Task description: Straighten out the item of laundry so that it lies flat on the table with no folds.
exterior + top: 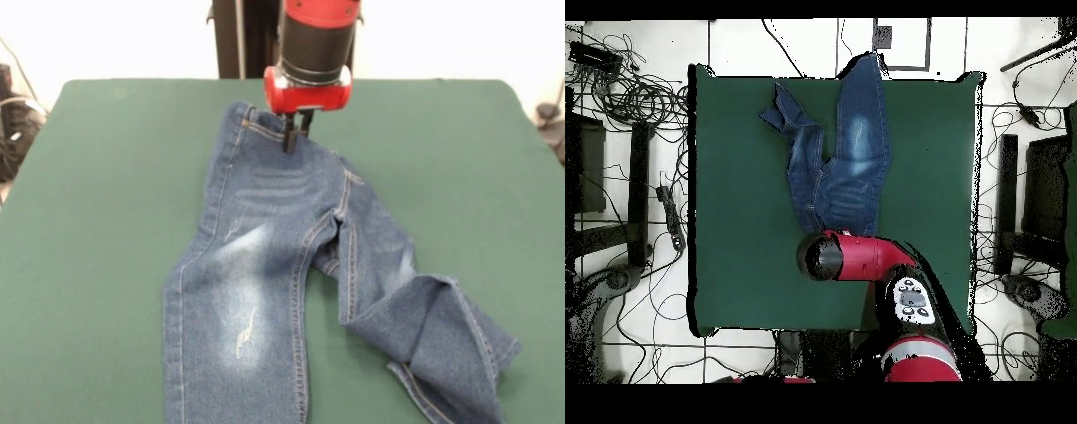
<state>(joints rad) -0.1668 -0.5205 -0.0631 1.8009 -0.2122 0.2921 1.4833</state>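
Jeans [265, 265]: blue denim, faded whitish patches on thighs, light tan stitching along seams. Desk [106, 221]: uniform dark green. Gripper [296, 141]: red housing, black fingers [290, 141]; arm red and black.

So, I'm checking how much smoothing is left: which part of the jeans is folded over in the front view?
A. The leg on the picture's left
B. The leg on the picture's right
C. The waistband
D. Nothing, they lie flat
B: the jeans have the right-hand leg doubled over itself near the hem, while the other leg lies smooth.
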